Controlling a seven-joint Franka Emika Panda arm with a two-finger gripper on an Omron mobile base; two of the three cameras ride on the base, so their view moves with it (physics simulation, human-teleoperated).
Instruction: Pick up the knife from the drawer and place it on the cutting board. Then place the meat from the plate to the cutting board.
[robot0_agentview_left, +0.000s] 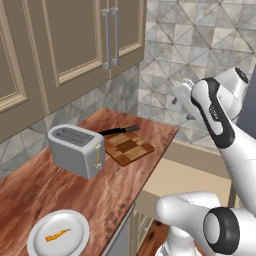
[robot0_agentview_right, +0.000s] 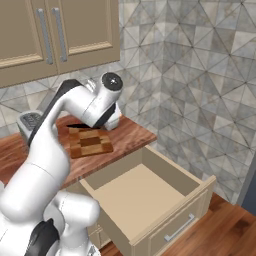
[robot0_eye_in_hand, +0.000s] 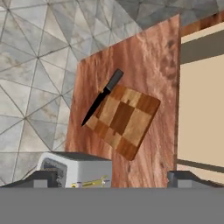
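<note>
The jaws are spread wide and hold nothing. The gripper (robot0_eye_in_hand: 112, 177) hangs in the air above the countertop (robot0_agentview_left: 60, 185), and the hand view looks down past its two dark fingertips (robot0_eye_in_hand: 43, 178) at the things below.

In the left base view, the white plate (robot0_agentview_left: 58, 233) sits at the near left corner of the countertop. The meat (robot0_agentview_left: 56, 234), a tiny orange strip, lies in the middle of the plate. Next comes the silver toaster (robot0_agentview_left: 76, 150), standing in the middle of the countertop, well apart from the plate. Just to the right of the toaster is the cutting board (robot0_agentview_left: 128, 147), near the far right corner of the countertop. The knife (robot0_agentview_left: 119, 130) is black and lies along the back edge of the cutting board. In the hand view its blade rests on the board's edge, and its handle sticks out past the board's corner over the countertop.

To the right of the countertop, the drawer (robot0_agentview_right: 150, 200) is pulled open below the countertop's edge. Its inside is pale and bare. It has a thin metal handle (robot0_agentview_right: 181, 227) on the front. Beige wall cabinets (robot0_agentview_left: 60, 45) hang above the countertop, and a tiled wall (robot0_agentview_right: 200, 75) stands behind it.
</note>
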